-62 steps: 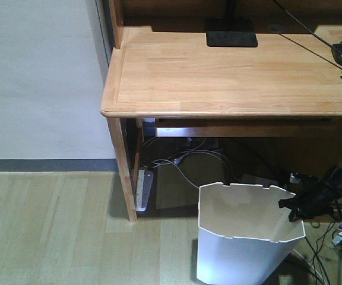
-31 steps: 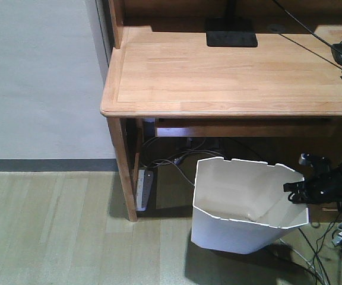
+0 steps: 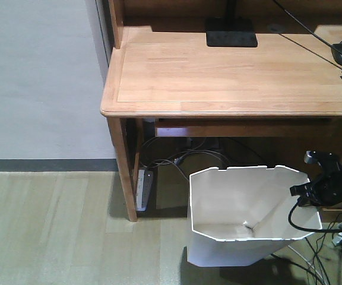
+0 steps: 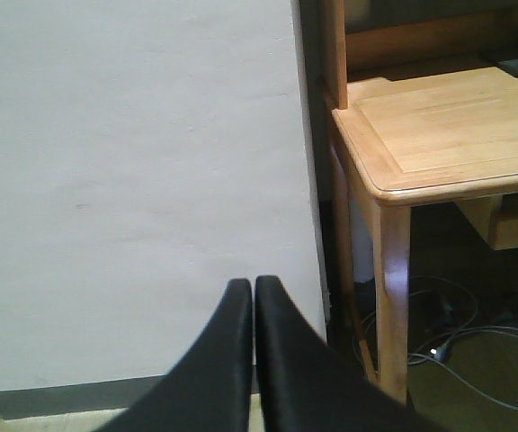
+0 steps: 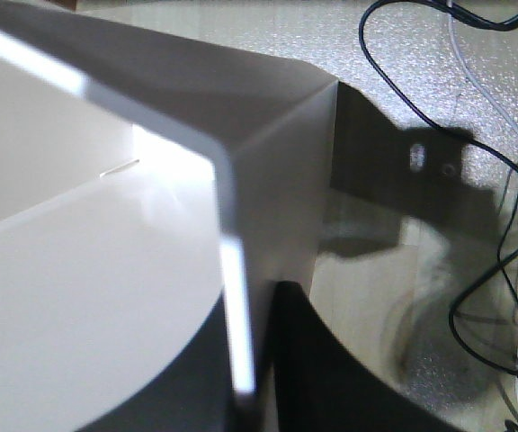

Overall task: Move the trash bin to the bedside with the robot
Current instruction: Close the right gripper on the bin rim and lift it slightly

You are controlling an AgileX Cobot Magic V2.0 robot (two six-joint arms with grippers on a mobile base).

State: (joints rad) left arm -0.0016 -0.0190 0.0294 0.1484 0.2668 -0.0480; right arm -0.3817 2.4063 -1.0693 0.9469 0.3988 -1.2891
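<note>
The bin (image 3: 230,202) hangs above the floor (image 3: 52,225) at 5 o'clock in the front view, just before the surface (image 3: 218,77). It is tipped so that its mouth faces the camera and its inside bottom shows. The right gripper (image 3: 303,191) holds the rim at the bin's 3 o'clock. In the right wrist view its jaws pinch the thin white side of the bin, one inside and one outside. The left gripper (image 4: 254,360) hangs before the pale wall (image 4: 133,180), at 9 o'clock of the surface's leg (image 4: 392,288), its jaws pressed together on nothing. Cables (image 3: 177,160) and a power strip (image 3: 144,187) lie under the surface at the bin's 11 o'clock. More cables trail on the floor at its 3 o'clock.
</note>
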